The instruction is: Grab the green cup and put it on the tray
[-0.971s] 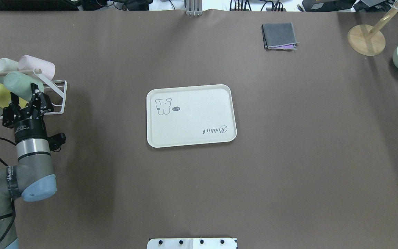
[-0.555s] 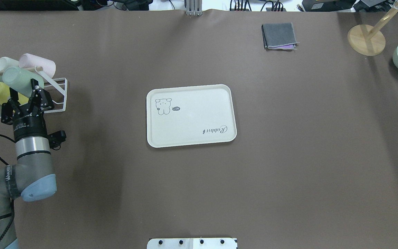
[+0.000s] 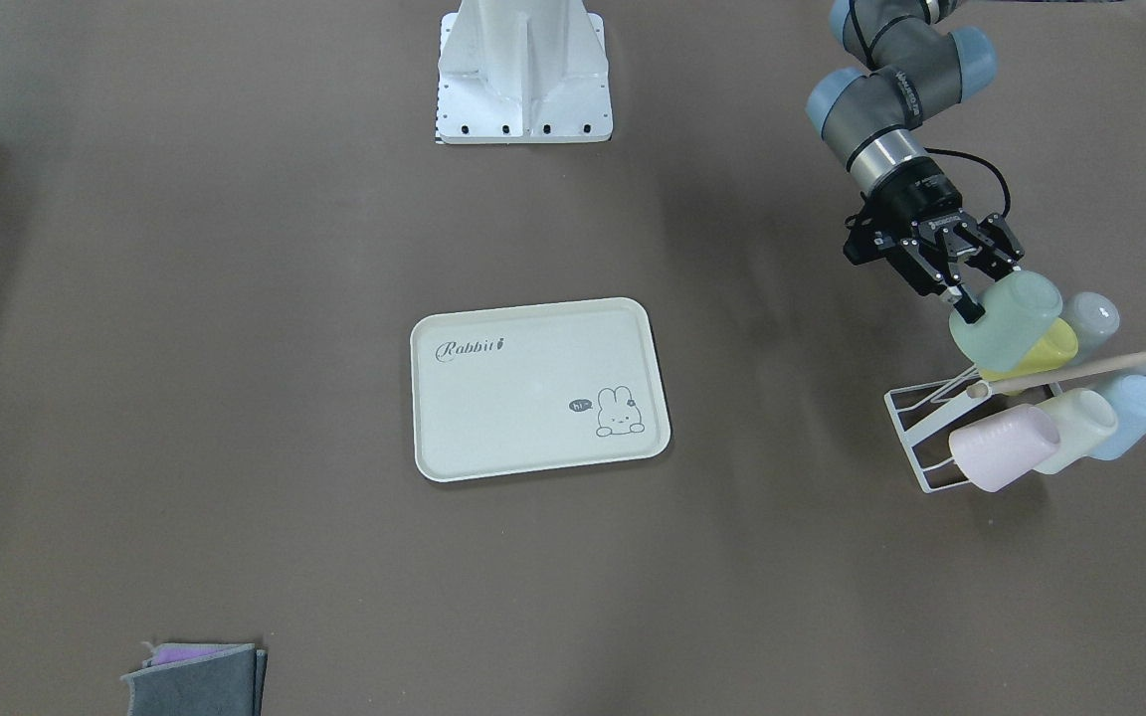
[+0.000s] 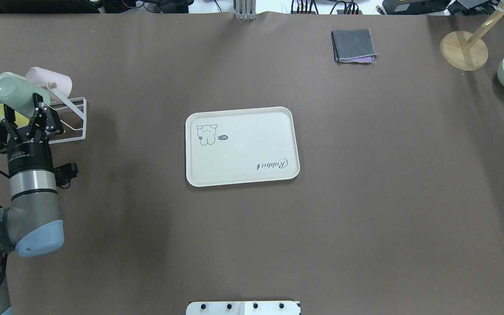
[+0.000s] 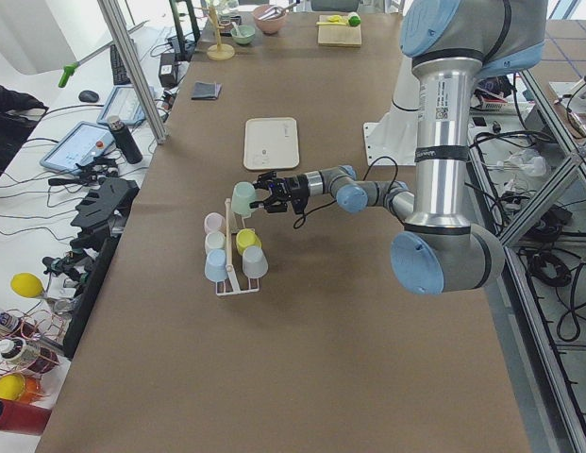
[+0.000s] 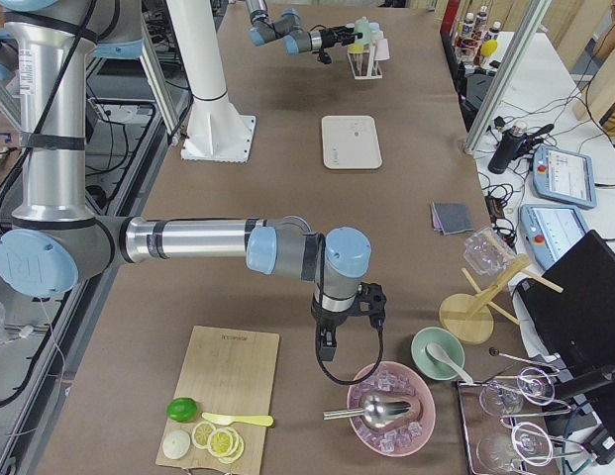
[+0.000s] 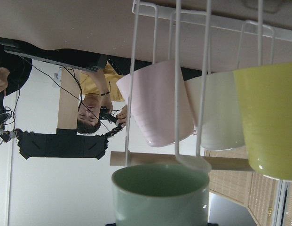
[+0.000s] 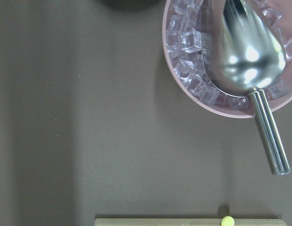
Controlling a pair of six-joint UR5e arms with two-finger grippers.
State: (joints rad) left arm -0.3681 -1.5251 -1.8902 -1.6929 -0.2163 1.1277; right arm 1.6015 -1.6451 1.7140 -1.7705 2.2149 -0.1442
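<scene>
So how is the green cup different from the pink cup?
The green cup is pinched in the left gripper; the pink cup hangs on the white rack, untouched. The green cup is held higher than the pink cup. Both are plain cups without handles, turned upside down.

The green cup [image 4: 15,89] is plain mint green, matte, with no pattern. The tray [image 4: 243,151] is cream, printed with a grey rabbit drawing and grey "Rabbit" script. The surface [image 4: 387,175] is uniform dark brown. The rack [image 4: 73,120] is white wire. It carries a pink cup [image 3: 996,447], a cream cup [image 3: 1075,428], a blue cup [image 3: 1135,403] and a yellow cup [image 3: 1055,348]. The left end effector [image 4: 22,109] is black. The cloth [image 4: 353,45] is grey with a purple edge.
</scene>
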